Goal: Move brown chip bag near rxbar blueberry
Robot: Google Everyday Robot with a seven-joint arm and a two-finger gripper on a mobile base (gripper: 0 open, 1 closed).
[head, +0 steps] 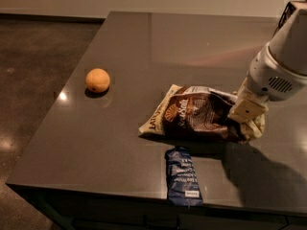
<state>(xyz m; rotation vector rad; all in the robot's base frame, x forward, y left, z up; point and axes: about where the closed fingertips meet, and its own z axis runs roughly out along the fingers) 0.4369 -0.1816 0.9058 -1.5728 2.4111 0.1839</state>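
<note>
The brown chip bag [196, 115] lies on the dark table, dark brown front with cream-yellow edges. Its lower edge sits just above the rxbar blueberry [182, 176], a small dark-blue wrapper near the table's front edge. My gripper [247, 113] is at the bag's right end, opening at the bag's right edge. The white arm reaches in from the upper right.
A round orange fruit [97, 80] sits at the left of the grey table [158, 47]. The table's front edge is right below the blue wrapper. A brown floor lies to the left.
</note>
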